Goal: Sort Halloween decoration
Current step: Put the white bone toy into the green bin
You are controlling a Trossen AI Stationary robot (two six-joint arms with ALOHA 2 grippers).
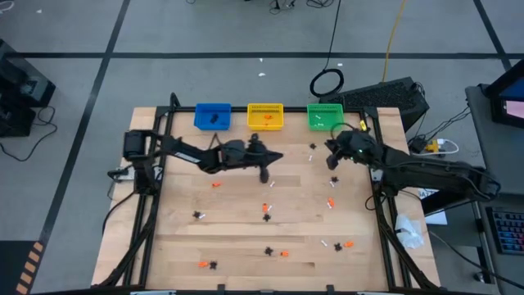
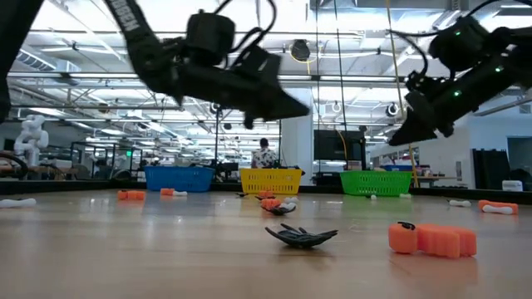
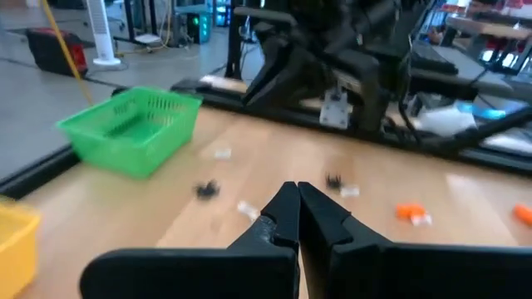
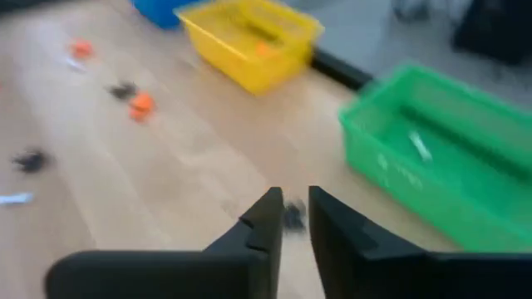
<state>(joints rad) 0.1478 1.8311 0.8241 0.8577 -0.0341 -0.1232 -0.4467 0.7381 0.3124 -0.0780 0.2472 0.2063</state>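
Right gripper [image 4: 295, 208], fingers slightly parted, I see a black trinket [image 4: 293, 218] between tips | green bin [image 4: 440, 174] just ahead | left gripper [image 3: 298, 202] pressed together, empty, farther off | other trinkets scattered on table [image 1: 237, 221].

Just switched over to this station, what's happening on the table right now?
Two arms are sorting small Halloween trinkets scattered on the wooden table into three bins at its far edge. The blue bin holds a black piece, the yellow bin an orange one, the green bin a white one. The left tool is shut and empty over mid-table. The right tool is slightly parted near the green bin, above a small black piece. Many trinkets remain.
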